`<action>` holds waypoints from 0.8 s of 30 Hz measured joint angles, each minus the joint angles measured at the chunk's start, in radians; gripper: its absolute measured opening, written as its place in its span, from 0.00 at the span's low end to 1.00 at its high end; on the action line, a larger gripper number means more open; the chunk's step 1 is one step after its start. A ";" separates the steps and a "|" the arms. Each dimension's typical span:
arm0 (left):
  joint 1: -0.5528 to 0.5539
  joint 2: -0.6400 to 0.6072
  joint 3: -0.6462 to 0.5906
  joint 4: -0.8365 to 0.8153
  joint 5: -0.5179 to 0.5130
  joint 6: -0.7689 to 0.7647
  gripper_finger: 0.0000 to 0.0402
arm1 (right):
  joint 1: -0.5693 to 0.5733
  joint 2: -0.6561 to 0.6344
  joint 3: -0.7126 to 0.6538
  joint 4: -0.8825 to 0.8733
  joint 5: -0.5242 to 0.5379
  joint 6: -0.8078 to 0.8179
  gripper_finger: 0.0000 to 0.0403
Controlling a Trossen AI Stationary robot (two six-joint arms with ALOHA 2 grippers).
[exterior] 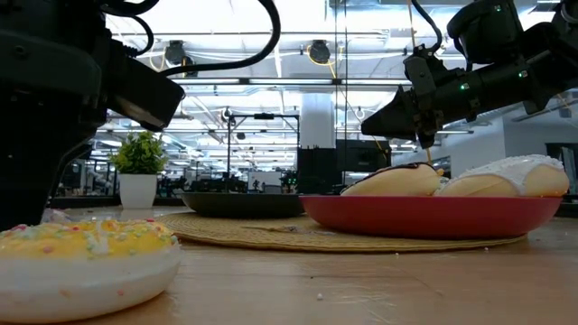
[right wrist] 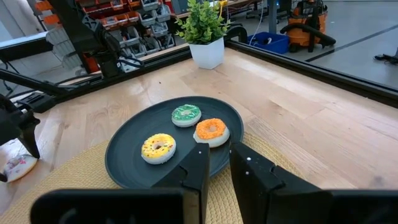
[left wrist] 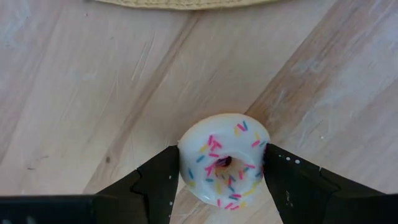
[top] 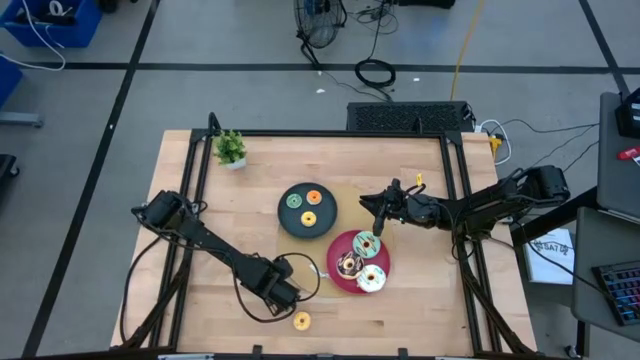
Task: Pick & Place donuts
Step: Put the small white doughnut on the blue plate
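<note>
Left gripper (left wrist: 221, 171) around a small sprinkled donut (left wrist: 224, 160) on the wooden table (top: 200, 290).

Its two dark fingers stand half open, one at each side of the white-glazed ring; a firm grip cannot be told. The right gripper (top: 381, 214), fingers shut and empty, hovers between the round black plate (top: 290, 222) with three small donuts and the glossy red plate (top: 338, 282) with three larger ones.

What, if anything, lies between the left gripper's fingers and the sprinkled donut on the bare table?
Nothing visible. In the left wrist view the left gripper has a finger on each side of the sprinkled donut, with no object between them. The right gripper waits shut between the black and red plates.
</note>
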 joint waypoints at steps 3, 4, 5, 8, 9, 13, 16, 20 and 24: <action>0.000 0.000 0.000 0.000 0.000 -0.005 0.57 | 0.000 0.000 0.000 0.000 0.000 0.000 0.14; 0.000 0.000 -0.001 0.000 0.000 -0.006 0.57 | 0.000 0.000 0.000 0.000 0.000 0.000 0.14; 0.000 0.000 -0.001 0.000 0.000 -0.006 0.57 | 0.000 0.000 0.000 0.000 0.000 0.000 0.14; 0.000 0.000 -0.001 0.006 -0.001 -0.003 0.57 | 0.000 0.000 0.000 0.000 0.000 0.000 0.14; 0.000 0.001 -0.001 0.009 -0.003 0.001 0.57 | 0.000 0.000 0.000 0.000 0.000 0.000 0.14; 0.000 0.001 -0.001 0.012 -0.003 0.005 0.57 | 0.000 0.000 0.000 0.000 0.000 0.000 0.14; 0.000 0.001 -0.002 0.013 -0.003 0.007 0.57 | 0.000 0.000 0.000 0.000 0.000 0.000 0.14; 0.000 0.001 -0.002 0.013 -0.003 0.007 0.57 | 0.000 0.000 0.000 0.000 0.000 0.000 0.14; 0.000 0.002 -0.002 0.013 -0.003 0.007 0.57 | 0.000 0.000 0.000 0.000 0.000 0.000 0.14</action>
